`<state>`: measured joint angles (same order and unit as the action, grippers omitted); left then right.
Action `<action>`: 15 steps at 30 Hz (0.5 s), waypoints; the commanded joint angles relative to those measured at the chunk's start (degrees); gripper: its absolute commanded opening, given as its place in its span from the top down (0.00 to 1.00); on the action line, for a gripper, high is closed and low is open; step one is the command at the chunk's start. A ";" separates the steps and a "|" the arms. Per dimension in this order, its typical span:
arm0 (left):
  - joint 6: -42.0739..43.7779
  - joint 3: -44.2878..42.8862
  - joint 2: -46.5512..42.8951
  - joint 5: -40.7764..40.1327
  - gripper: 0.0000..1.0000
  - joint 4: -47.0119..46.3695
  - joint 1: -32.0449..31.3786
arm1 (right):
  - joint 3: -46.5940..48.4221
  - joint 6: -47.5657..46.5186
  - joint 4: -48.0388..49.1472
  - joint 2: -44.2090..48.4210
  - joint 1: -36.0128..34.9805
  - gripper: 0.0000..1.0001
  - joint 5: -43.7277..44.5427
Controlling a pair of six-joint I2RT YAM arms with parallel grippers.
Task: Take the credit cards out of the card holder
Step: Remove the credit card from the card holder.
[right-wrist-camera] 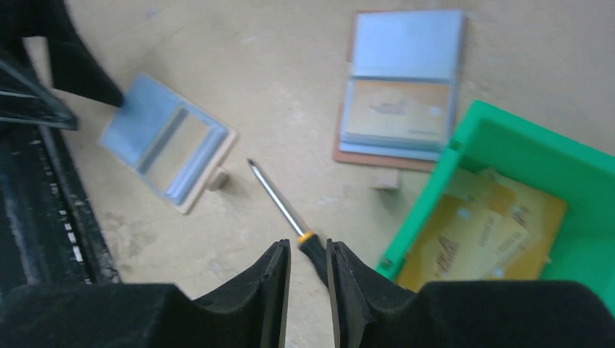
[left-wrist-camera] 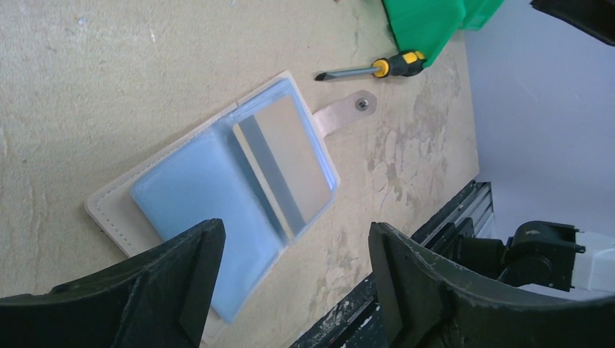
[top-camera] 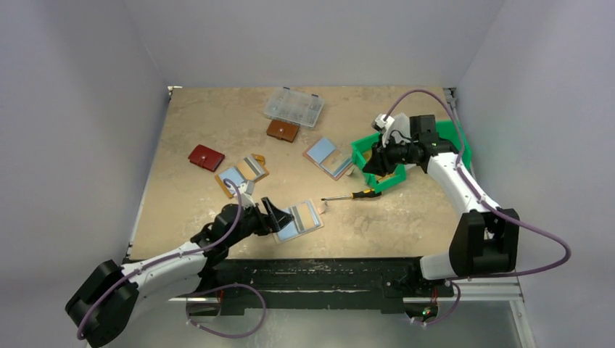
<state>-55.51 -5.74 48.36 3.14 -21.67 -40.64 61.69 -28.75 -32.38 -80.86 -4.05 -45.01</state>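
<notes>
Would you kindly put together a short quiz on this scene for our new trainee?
1. True or false: the screwdriver lies inside the green bin.
2. How many card holders lie open on the table? A) one B) two C) three
3. Fill the gap: the left arm's fingers stand wide ___ by the nearest card holder.
Key: 1 false, it lies on the table beside the bin; 2 C; 3 open.
</notes>
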 commanded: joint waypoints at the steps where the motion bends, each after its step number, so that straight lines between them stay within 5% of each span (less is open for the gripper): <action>1: -0.42 -2.75 4.21 2.01 0.24 -4.20 -0.19 | -2.12 3.50 3.40 -0.34 -5.90 0.68 -10.46; 15: -0.14 -6.35 13.23 -1.77 0.33 -5.66 -4.45 | -8.16 30.17 22.55 -9.41 -21.69 0.64 -13.07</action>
<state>-55.96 -9.19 59.88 3.53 -24.18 -44.07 54.57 -9.52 -18.28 -88.62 -23.68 -55.48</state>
